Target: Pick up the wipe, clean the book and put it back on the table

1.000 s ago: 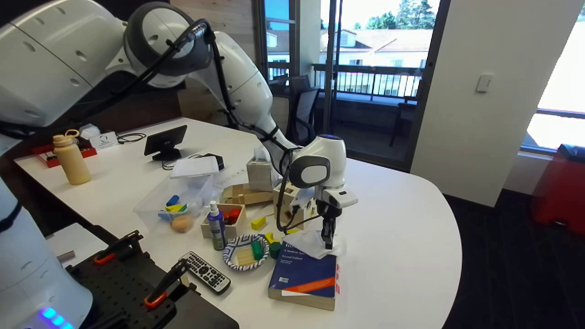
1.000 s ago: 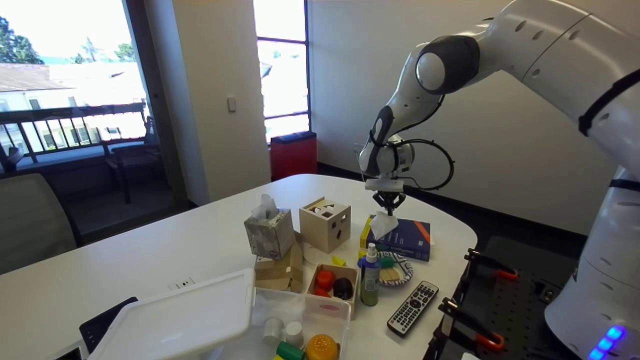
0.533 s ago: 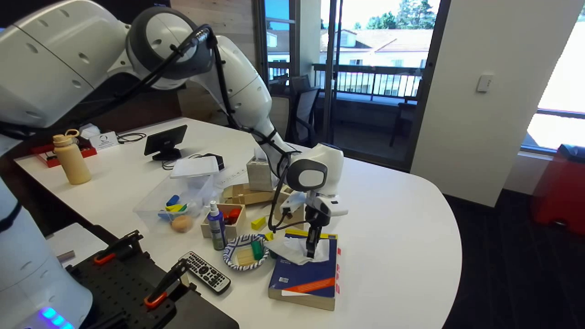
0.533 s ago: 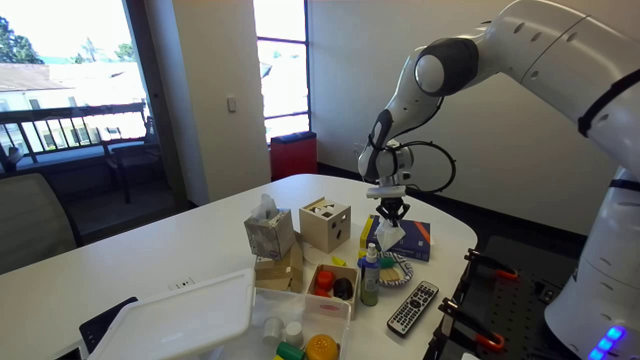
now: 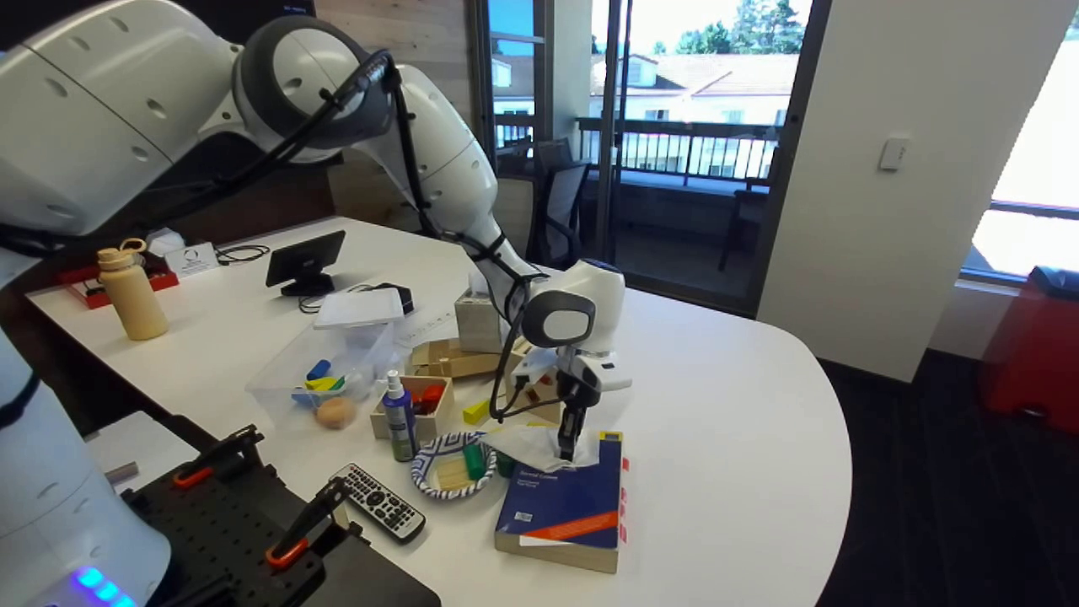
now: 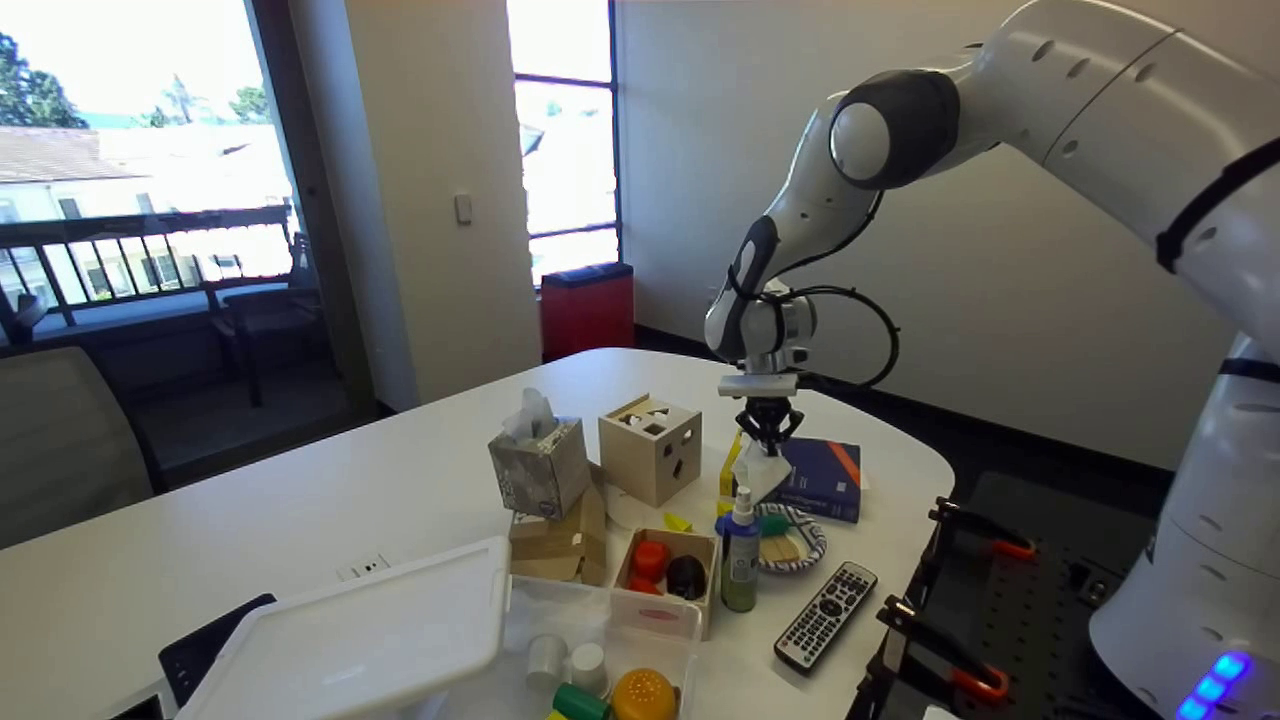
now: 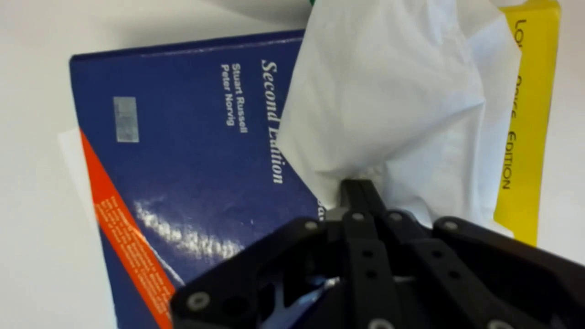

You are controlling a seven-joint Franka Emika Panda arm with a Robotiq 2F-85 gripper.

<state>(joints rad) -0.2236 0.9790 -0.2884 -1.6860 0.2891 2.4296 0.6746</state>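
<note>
Wrist view: the gripper [image 7: 358, 187] stands with its jaws tight together, the white wipe [image 7: 397, 105] pinched at the tips. The wipe spreads over the cover of the book [image 7: 183, 114], masking part of the lettering and part of the yellow band, and runs out past one edge. Whether the tips themselves bear on the cover cannot be told. The book lies flat, face up, on the table [image 5: 742, 421], a red strip slanting across its cover toward one end. In both exterior views the gripper points down over the opposite, yellow-banded end — the end nearer the shape box [image 6: 625, 460]. Just beside the book sits the patterned bowl [image 5: 432, 453], holding a green block [image 5: 474, 462] and pale flat pieces [image 5: 453, 475]; a green cylinder [image 5: 505, 465] shows between bowl and book, partly covered. The bottle [image 6: 741, 565] stands upright near the bowl. The remote [image 6: 825, 617] lies apart from the book — the bowl is between them. The tissue box [image 6: 540, 475] stands near the shape box, a tissue [image 6: 530, 415] rising from its top.
</note>
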